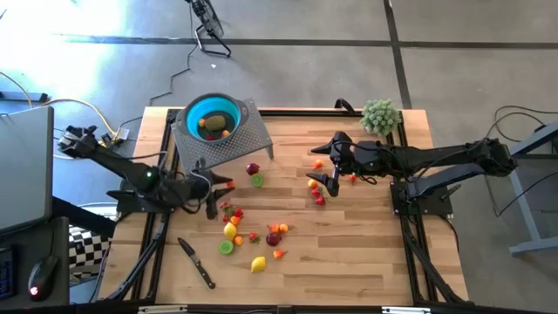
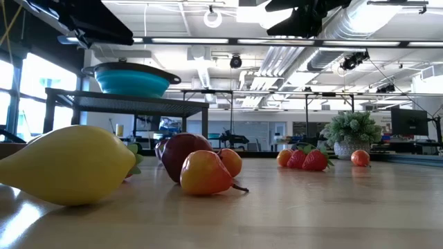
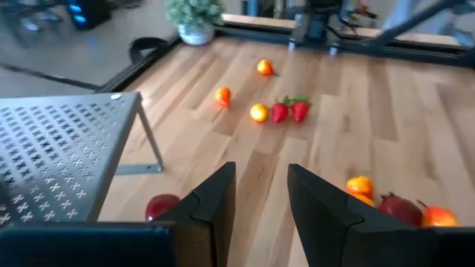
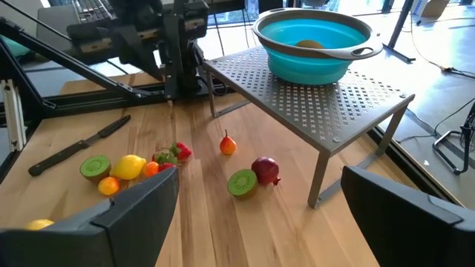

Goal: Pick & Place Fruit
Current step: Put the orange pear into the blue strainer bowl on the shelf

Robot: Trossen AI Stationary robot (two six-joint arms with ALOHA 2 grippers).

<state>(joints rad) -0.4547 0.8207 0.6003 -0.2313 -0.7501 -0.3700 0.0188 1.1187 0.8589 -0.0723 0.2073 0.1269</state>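
Left gripper (image 1: 212, 202): well above the left part of the table (image 1: 366, 262), beside the scattered fruit; its fingers (image 3: 215, 204) stand a narrow gap apart with nothing between them.
Right gripper (image 1: 332, 177): over the middle-right of the table, jaws spread wide, empty.
Fruit (image 1: 253, 235): most pieces lie loose on the wood in a central scatter, among them a lemon (image 1: 258, 263), a kiwi half (image 1: 226, 248) and a maroon piece (image 1: 253, 168) near the rack's front leg.
Second group: a few orange and red pieces (image 1: 316, 190) lie just below the right gripper.
Teal bowl (image 1: 212, 117): sits on top of the perforated metal rack (image 1: 235, 139) at the table's far left corner; at least two pieces of fruit are inside it.
Knife (image 1: 197, 262): black-handled, flat on the wood near the front left edge.
Plant (image 1: 380, 116): fuzzy pale green, at the far right corner.
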